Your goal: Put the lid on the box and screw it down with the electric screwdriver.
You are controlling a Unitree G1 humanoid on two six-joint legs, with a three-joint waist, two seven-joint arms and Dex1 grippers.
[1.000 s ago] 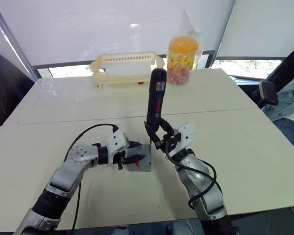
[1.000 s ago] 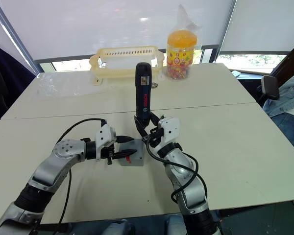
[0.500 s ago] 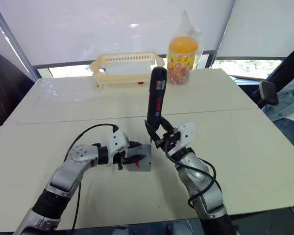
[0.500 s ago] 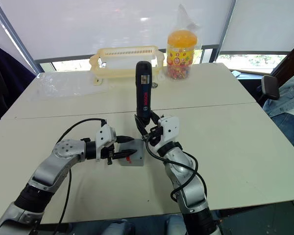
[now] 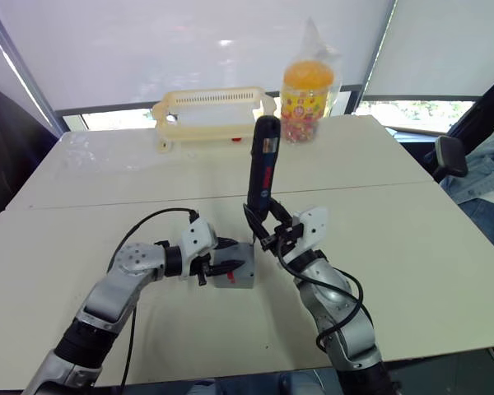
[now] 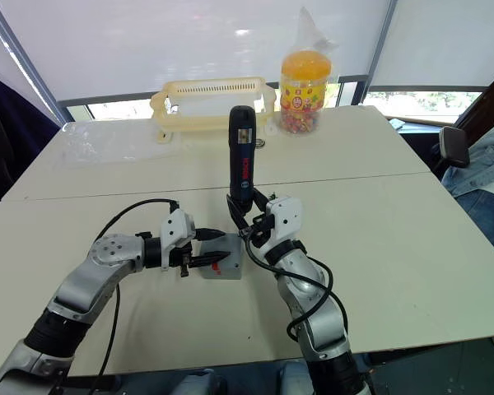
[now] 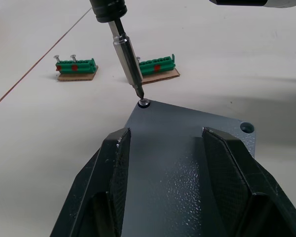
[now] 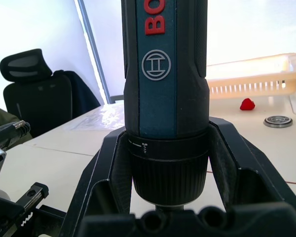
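The lid already lies flat on the box, near the middle of the bench; both look like light, stiff, smooth plastic that would skate or twist under the driver unless pinned, so the sensible hold is across opposite side walls, clear of the corner holes. The left gripper is at the box, its two black fingers reaching over the lid from the left, part open, one lying across the lid's top. A screw sits in one corner of the lid, and another corner hole looks empty. The electric screwdriver stands nearly upright just right of the box, its bit tipped onto that screw head; it is rigid and top-heavy, best held low on the barrel, where the right gripper clamps it. Beyond the box lie two green screw holders. At the far edge stand a cream tray and an orange-lidded jar.
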